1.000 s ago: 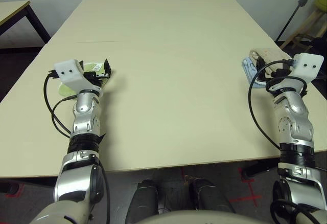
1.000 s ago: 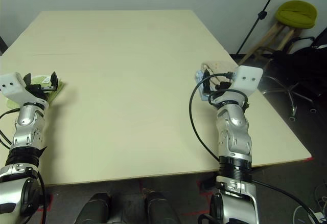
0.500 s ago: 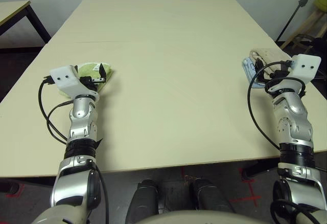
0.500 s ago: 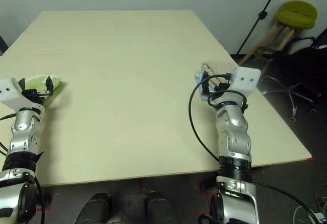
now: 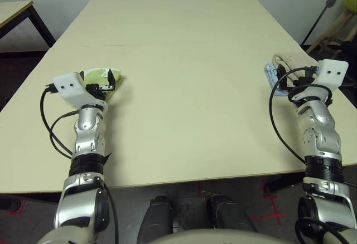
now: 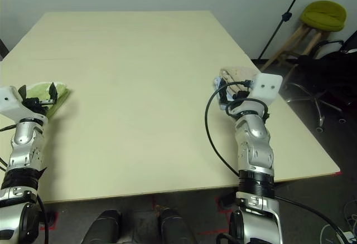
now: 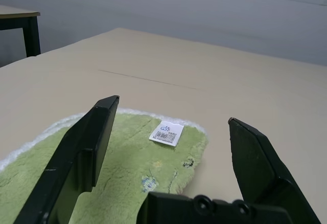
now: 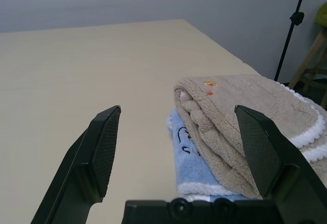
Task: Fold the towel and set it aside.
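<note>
The towel (image 8: 240,116) lies folded near the table's right edge, beige with white edging and a small orange motif, on top of a light blue cloth (image 8: 186,150). My right gripper (image 8: 178,109) hovers open just in front of this stack, nothing between its fingers; it also shows in the right eye view (image 6: 226,91). My left gripper (image 7: 172,110) stands open over the near end of a lime-green cloth (image 7: 117,168) at the table's left side, holding nothing.
The pale wooden table (image 5: 184,43) stretches wide between the arms. Beyond its right edge stand a stool with a green cushion (image 6: 323,14), a black stand pole (image 6: 284,18) and a chair. A second table corner (image 5: 14,10) shows at far left.
My left wrist has drawn back and to the left, uncovering more of the green cloth. The right wrist has shifted slightly. Both grippers stay open.
</note>
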You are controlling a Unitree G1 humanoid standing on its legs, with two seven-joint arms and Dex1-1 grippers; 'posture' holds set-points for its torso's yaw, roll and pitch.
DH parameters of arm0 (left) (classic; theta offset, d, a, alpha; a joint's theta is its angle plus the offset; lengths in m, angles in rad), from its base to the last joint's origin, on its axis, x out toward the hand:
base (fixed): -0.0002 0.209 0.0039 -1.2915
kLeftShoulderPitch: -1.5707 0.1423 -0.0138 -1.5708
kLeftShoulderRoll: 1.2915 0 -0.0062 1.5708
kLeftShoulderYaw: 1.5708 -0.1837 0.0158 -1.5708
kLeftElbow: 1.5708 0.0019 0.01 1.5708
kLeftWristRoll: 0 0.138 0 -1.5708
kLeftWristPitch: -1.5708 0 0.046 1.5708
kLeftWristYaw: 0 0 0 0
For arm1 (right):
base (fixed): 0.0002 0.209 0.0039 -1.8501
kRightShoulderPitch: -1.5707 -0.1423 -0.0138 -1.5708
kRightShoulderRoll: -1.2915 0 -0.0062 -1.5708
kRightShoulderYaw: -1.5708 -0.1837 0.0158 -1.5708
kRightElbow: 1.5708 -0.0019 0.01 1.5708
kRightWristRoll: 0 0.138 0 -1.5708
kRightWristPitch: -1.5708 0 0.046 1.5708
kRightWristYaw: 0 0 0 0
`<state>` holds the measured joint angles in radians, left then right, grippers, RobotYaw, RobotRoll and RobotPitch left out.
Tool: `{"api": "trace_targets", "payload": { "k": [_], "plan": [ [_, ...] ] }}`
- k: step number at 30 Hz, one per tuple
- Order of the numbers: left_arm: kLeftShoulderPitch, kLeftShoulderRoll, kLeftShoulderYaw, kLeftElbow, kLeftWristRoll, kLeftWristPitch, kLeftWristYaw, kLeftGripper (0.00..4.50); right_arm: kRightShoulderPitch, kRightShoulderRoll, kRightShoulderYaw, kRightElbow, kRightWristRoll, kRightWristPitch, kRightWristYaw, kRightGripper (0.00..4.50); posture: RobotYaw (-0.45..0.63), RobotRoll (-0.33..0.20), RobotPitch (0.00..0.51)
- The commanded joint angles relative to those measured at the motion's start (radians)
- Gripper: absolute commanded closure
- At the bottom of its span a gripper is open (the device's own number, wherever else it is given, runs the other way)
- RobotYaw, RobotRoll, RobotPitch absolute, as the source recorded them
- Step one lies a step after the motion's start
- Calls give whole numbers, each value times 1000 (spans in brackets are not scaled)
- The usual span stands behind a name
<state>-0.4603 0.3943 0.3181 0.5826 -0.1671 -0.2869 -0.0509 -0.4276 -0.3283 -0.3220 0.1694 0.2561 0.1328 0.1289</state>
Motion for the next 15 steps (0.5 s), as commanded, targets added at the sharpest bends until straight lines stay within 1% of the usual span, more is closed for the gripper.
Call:
{"api": "trace_targets", "payload": {
  "k": [1, 11, 15],
  "plan": [
    [-5, 1, 7, 0, -5, 8, -7, 0, 2, 0, 4, 10, -6, 4, -2, 16, 28, 0, 94],
    [-16, 1, 6, 12, -5, 9, -17, 0, 2, 1, 1, 13, -7, -1, -6, 16, 27, 0, 94],
    [-18, 4, 8, 12, -6, 9, -20, 0, -33, -6, 2, 56, -13, -14, -3, 16, 38, 0, 90]
  ]
}}
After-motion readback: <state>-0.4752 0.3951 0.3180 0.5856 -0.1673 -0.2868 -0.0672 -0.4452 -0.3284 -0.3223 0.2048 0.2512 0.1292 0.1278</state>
